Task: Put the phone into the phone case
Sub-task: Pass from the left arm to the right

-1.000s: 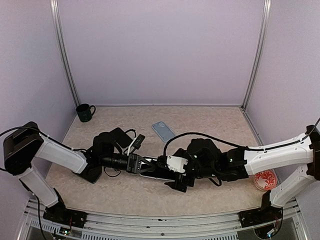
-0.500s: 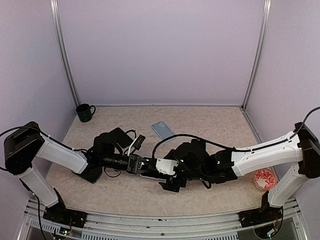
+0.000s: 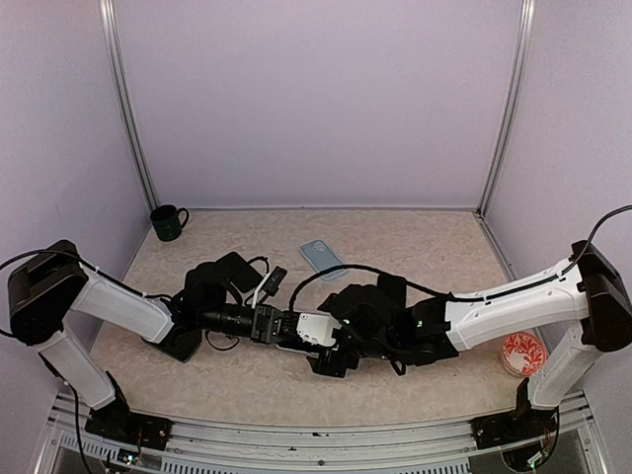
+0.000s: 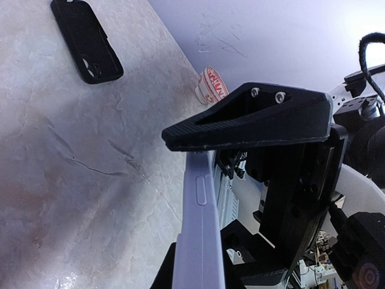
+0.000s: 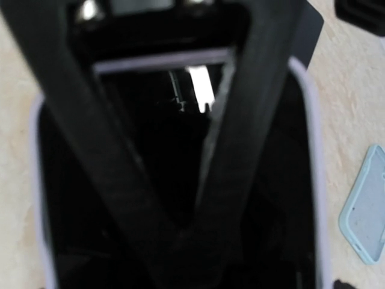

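Note:
The phone (image 4: 198,205) shows as a lilac edge with a long side button, and my left gripper (image 4: 198,268) is shut on its near end. From above, that gripper (image 3: 279,329) holds the phone (image 3: 293,343) low over the table's middle. My right gripper (image 3: 328,355) is open right over the phone's other end. In the right wrist view its dark fingers (image 5: 240,138) spread across the black screen (image 5: 289,198), which has a lilac rim. I cannot tell whether the rim is a case. A light blue phone case (image 3: 323,259) lies empty behind them.
A black case (image 4: 87,39) lies flat under the left arm (image 3: 148,314). A green mug (image 3: 168,222) stands at the back left corner. A red and white dish (image 3: 523,354) sits near the right arm's base. Cables loop over both arms.
My right arm has slid left, bringing its open gripper over the phone's free end, close to the left gripper. The left arm and the phone have stayed still.

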Robot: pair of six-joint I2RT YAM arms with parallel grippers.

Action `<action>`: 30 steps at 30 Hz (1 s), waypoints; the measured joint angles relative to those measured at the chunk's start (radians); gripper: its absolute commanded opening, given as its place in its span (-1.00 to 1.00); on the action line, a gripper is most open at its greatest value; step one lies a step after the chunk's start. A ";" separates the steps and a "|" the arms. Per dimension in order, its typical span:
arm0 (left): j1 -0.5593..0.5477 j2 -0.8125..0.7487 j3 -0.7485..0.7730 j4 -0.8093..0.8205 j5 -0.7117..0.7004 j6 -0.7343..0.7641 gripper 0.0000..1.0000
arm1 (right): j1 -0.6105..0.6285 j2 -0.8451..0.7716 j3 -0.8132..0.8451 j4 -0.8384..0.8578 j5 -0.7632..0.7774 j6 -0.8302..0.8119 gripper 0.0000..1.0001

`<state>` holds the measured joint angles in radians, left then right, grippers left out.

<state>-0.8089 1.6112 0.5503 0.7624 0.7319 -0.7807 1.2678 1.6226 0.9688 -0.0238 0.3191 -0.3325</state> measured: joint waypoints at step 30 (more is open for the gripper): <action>0.000 0.000 -0.015 0.015 -0.004 -0.001 -1.00 | 0.010 0.031 0.034 -0.001 -0.008 -0.011 0.92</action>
<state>-0.8089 1.6112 0.5354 0.7776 0.7280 -0.7815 1.2781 1.6531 1.0031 -0.0250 0.3115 -0.3431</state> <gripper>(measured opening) 0.116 0.923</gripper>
